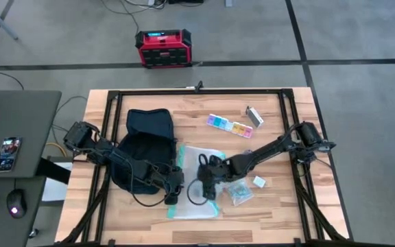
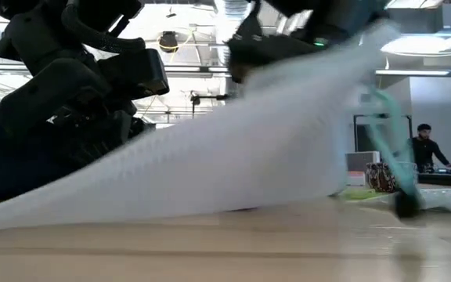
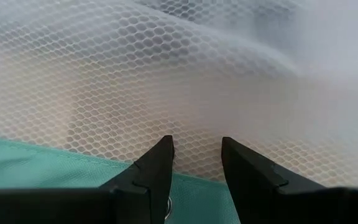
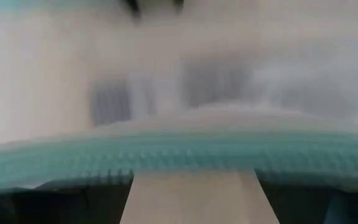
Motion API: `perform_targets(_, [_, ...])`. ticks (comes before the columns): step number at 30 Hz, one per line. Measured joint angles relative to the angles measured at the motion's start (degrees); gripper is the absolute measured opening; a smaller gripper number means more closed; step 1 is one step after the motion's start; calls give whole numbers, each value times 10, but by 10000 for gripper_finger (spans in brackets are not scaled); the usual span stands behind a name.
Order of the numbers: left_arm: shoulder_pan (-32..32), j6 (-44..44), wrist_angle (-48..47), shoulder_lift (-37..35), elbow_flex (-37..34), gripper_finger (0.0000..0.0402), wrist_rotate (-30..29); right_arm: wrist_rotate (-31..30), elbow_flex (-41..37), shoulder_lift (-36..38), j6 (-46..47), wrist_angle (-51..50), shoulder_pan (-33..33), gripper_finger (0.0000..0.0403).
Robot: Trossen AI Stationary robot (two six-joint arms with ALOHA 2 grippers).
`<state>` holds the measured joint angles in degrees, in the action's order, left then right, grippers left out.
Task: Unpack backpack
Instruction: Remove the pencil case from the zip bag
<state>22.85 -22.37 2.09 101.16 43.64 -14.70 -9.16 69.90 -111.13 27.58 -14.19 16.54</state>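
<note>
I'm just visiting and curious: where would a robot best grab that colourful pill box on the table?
Probably across the narrow width of the pill organizer, coming straight down from above. It lies flat as a long thin strip, slightly angled, with bare wood along both long sides, so fingers could straddle its middle.

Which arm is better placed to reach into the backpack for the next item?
Left. Its arm lies over the backpack, and the left gripper is right beside the bag's lower edge. The right gripper is farther away, over the mesh pouch.
</note>
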Motion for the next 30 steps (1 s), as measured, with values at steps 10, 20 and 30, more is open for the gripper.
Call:
perform_targets(10, [0,0,4,0,0,125,3,-1,4,-30,-50,142,-54,305])
perform_targets(20, [0,2,1,0,1,125,-1,44,62,-113,-49,46,-50,305])
perform_targets(30, [0,-30,-33,0,2,125,-11,47,61,-60,-47,-215,-4,305])
